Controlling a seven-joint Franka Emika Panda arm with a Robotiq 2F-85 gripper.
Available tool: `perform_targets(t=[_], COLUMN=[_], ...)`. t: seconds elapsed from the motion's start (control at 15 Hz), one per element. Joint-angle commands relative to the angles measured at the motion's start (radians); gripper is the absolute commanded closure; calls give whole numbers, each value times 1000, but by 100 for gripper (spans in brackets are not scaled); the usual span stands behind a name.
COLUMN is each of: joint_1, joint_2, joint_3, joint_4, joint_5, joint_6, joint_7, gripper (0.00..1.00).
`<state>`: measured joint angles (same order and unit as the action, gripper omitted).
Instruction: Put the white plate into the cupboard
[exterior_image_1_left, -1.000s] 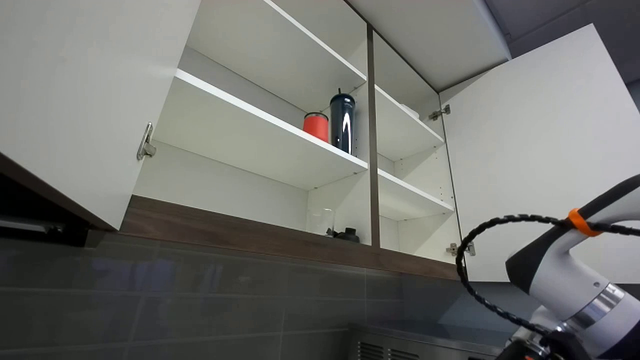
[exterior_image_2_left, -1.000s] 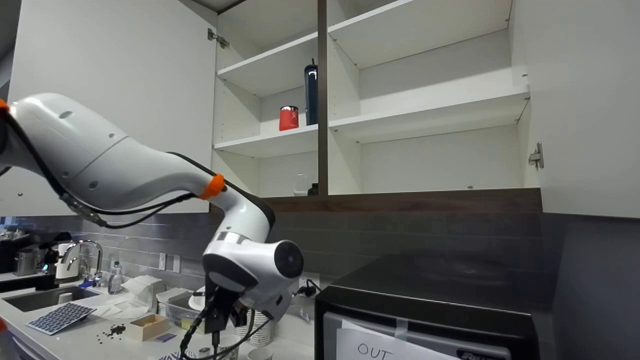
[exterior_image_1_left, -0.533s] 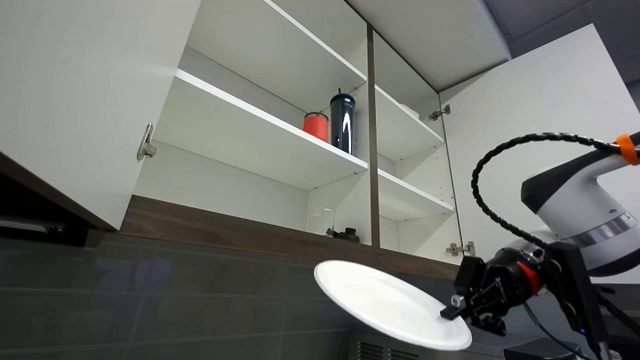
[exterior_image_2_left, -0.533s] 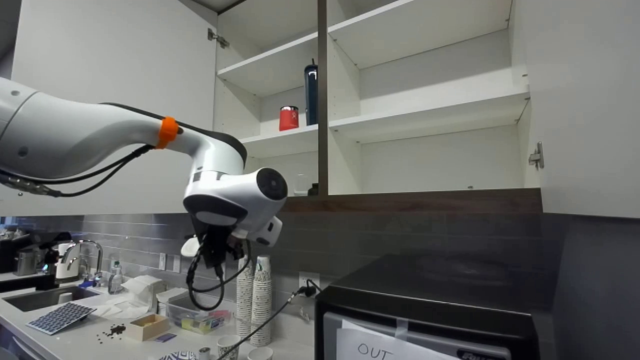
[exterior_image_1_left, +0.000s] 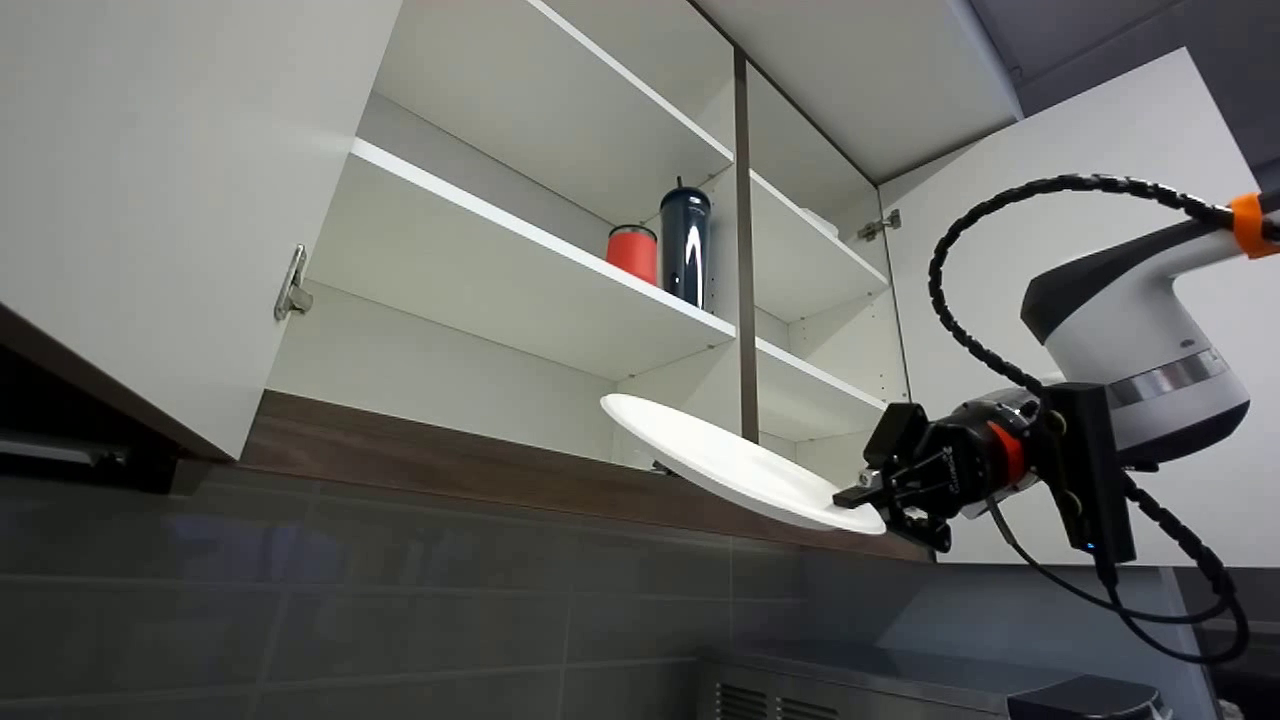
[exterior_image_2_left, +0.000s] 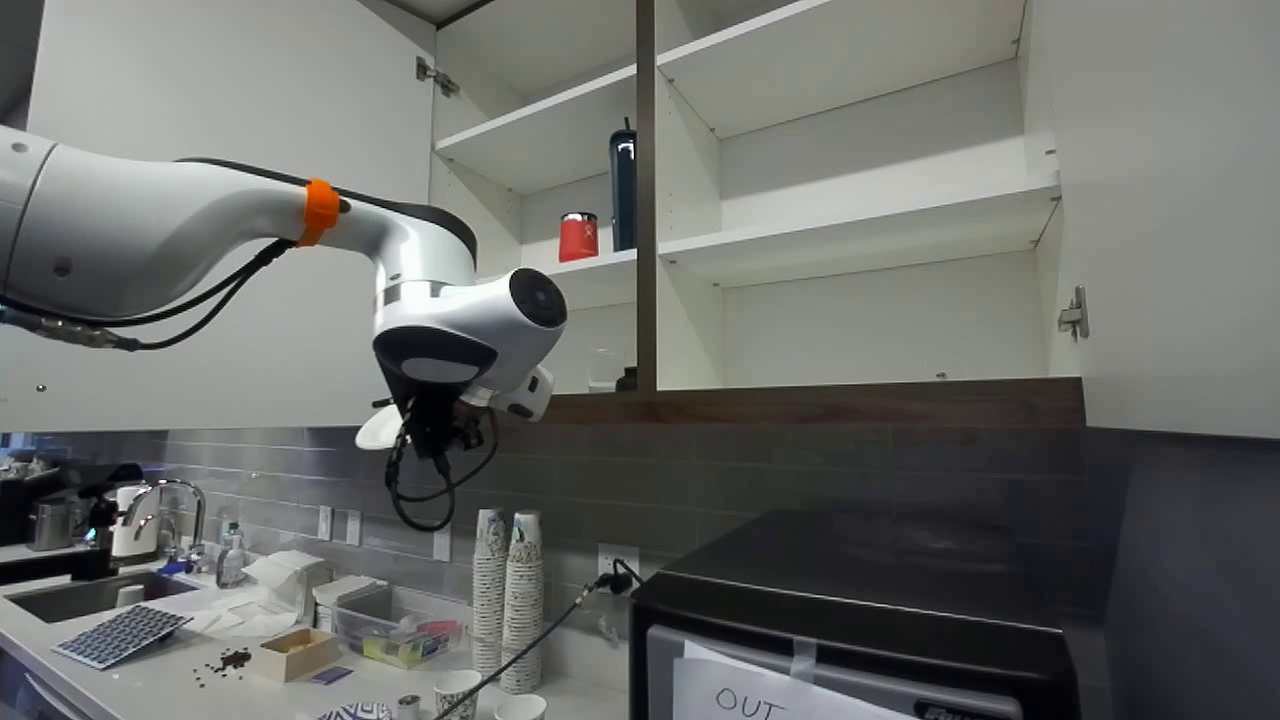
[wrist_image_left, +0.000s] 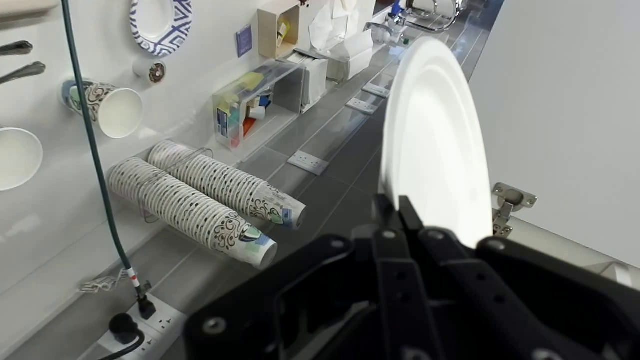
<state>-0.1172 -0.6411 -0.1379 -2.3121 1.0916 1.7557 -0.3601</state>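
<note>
The white plate is held by its near rim in the air, tilted, in front of the cupboard's bottom edge. My gripper is shut on that rim. In the wrist view the two fingertips pinch the plate, which extends away from them. In an exterior view only a small part of the plate shows beside the gripper, which the arm mostly hides. The white cupboard has its doors open, with inner shelves and a dark divider. It shows in both exterior views. The plate is outside it, below the middle shelf.
A red cup and a dark bottle stand on the middle shelf near the divider. A clear glass stands on the cupboard's bottom. Open doors flank the opening. Stacked paper cups and a black microwave are below.
The arm has risen from low down, bringing the plate into view and up to the height of the cupboard's bottom edge. The gripper keeps its hold on the plate.
</note>
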Motion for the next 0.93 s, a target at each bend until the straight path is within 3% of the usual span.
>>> perform_targets(t=[0.0,0.33,0.87], joint_1=[-3,-19,8], joint_2=[4,4,94], joint_3=[4,18,149], joint_4=[7,32,282], joint_5=[2,-9,-65], joint_6=[-4,0,26], joint_7=[1,74,319], gripper=[97,99,99])
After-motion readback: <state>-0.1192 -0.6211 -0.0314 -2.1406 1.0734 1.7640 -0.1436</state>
